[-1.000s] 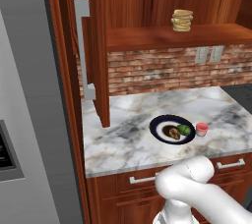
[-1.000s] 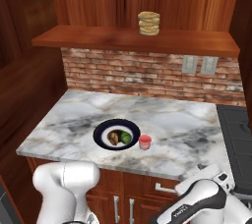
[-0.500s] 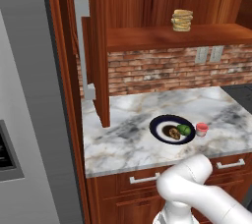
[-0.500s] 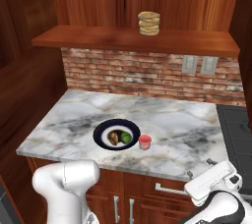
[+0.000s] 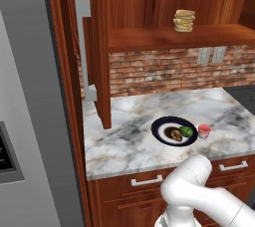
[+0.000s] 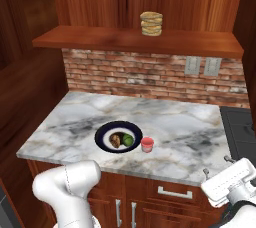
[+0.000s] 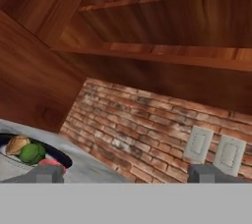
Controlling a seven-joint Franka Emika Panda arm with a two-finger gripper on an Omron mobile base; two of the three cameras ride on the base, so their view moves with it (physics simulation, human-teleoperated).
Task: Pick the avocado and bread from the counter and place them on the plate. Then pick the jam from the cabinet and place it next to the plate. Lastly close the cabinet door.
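holding: nothing, my fingers (image 7: 126,173) spread wide
plate (image 5: 162,125): avocado (image 5: 186,131), bread (image 5: 174,134)
jam (image 5: 204,131): beside plate, maybe touching
cabinet door (image 5: 102,71): open

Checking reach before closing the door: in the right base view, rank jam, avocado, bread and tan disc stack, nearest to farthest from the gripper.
From the gripper, low right:
1. jam, on the counter beside the plate.
2. avocado, plate's right side.
3. bread, plate's left side.
4. tan disc stack, up on the shelf.
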